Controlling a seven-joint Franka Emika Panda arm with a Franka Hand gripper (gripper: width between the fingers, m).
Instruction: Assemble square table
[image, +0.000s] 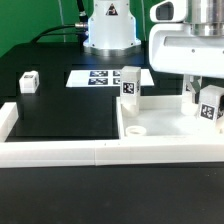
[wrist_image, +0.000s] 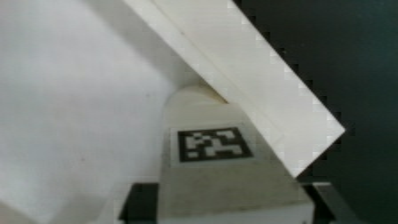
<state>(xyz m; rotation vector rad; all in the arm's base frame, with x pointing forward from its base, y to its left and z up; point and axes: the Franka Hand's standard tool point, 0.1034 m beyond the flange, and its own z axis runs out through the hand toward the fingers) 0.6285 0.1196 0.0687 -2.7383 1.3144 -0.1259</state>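
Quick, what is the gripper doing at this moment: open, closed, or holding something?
Gripper: closed on a tagged leg block, fingers on both of its sides, held at the tabletop.

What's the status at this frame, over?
Claw shut on leg, low over tabletop. One leg already upright in corner. Spare leg out on mat. Nothing blocking.

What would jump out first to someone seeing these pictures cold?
Probably the big white tabletop lying tray-like at the exterior view's right, with one tagged leg standing at its far corner. Next, the gripper over the tray's right end, closed on another tagged leg. A lone leg block sits on the black mat at the left.
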